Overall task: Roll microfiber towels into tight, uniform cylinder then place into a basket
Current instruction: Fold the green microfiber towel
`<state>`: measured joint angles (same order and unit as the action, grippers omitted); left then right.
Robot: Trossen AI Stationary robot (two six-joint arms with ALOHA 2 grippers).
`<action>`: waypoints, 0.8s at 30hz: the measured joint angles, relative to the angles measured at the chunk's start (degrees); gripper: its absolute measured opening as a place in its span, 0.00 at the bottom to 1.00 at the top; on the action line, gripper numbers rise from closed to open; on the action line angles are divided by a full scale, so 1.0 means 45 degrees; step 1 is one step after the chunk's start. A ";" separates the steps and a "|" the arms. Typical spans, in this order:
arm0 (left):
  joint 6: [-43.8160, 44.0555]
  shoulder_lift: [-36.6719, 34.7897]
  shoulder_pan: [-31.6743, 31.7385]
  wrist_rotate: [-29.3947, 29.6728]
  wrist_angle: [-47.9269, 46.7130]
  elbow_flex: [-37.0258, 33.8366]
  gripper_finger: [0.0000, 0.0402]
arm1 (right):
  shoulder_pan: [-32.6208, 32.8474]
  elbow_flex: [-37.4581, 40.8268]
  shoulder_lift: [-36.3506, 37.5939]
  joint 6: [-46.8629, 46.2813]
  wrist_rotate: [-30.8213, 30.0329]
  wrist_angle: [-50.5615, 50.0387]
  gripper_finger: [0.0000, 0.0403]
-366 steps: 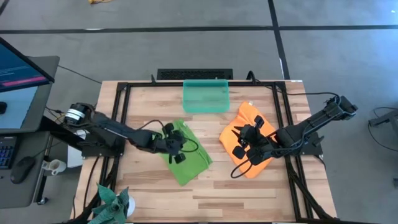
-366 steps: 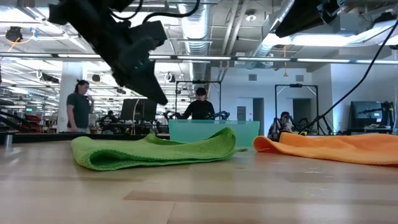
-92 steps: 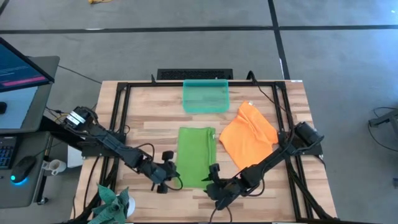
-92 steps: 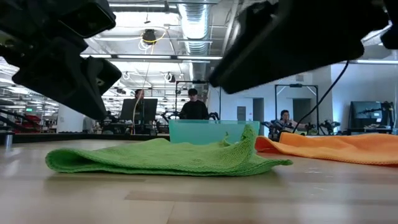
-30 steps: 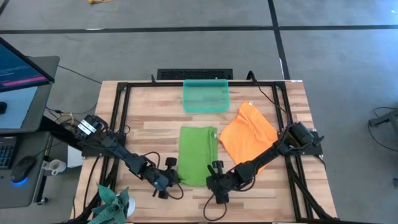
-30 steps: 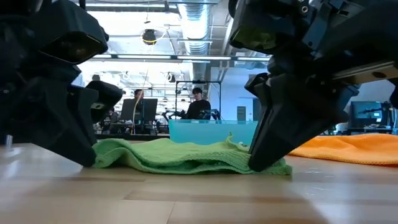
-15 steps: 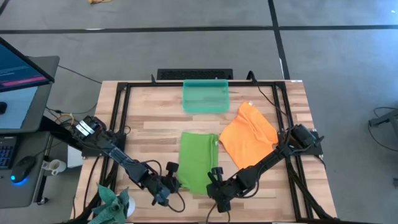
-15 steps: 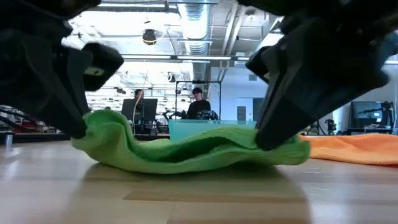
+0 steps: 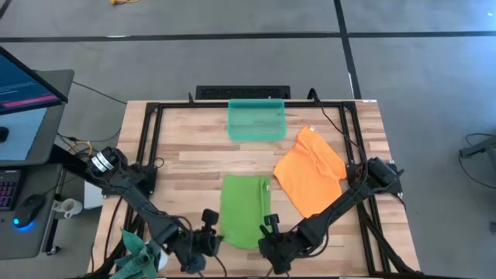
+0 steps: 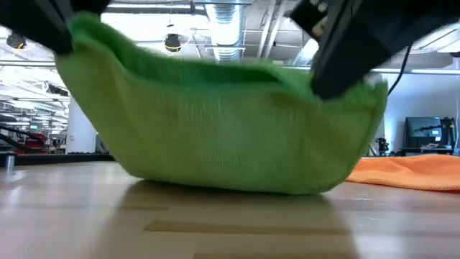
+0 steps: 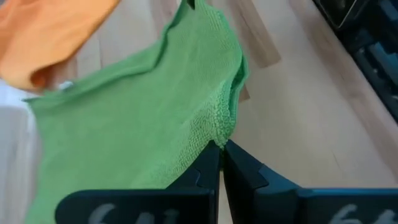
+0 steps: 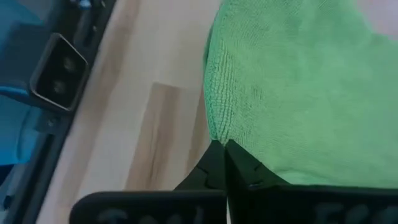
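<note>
Microfiber towels: the lime green microfiber towel (image 9: 245,211) lies near the table's six-o'clock edge in the overhead view, its near edge lifted off the wood. The left gripper (image 9: 211,237) is clamped on the towel's seven-o'clock corner, and the right gripper (image 9: 267,236) is clamped on its five-o'clock corner; each wrist view shows a dark finger pair (image 11: 219,167) pinched tight on a green corner. In the table-level view the raised cloth hangs as a sagging green sheet that fills most of the picture and hides the basket and most of the room behind it, while both grippers are cut off at the upper corners.

The bright orange microfiber towel (image 9: 311,170) lies flat at about three o'clock from the green one, just beside it; whether the two edges touch cannot be told. A small pale tag (image 9: 313,129) shows at its far corner, with no writing that can be made out. No readable brand or label appears on anything else.

The small rectangular translucent teal-green plastic basket (image 9: 256,118) sits at twelve o'clock near the far edge, well apart from the green towel, with bare light wooden table (image 9: 186,147) between them. A dark teal spiky plant-like thing (image 9: 142,253) sits at the table's seven-o'clock corner, partly cut off and near the left arm.
</note>
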<state>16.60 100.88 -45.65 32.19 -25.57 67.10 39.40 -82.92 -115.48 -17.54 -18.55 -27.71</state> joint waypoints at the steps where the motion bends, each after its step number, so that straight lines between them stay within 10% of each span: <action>1: 0.0167 0.0000 -0.0116 0.0162 -0.0269 0.0154 0.00 | 0.0079 -0.0145 0.0000 -0.0005 -0.0089 -0.0121 0.01; 24: 0.2477 0.0031 0.0988 0.3274 -0.4176 0.0700 0.00 | -0.0932 -0.1689 0.0015 -0.1538 -0.2992 -0.4990 0.02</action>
<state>27.75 101.02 -41.20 46.92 -44.36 70.25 35.21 -90.53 -115.42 -24.46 -32.01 -50.17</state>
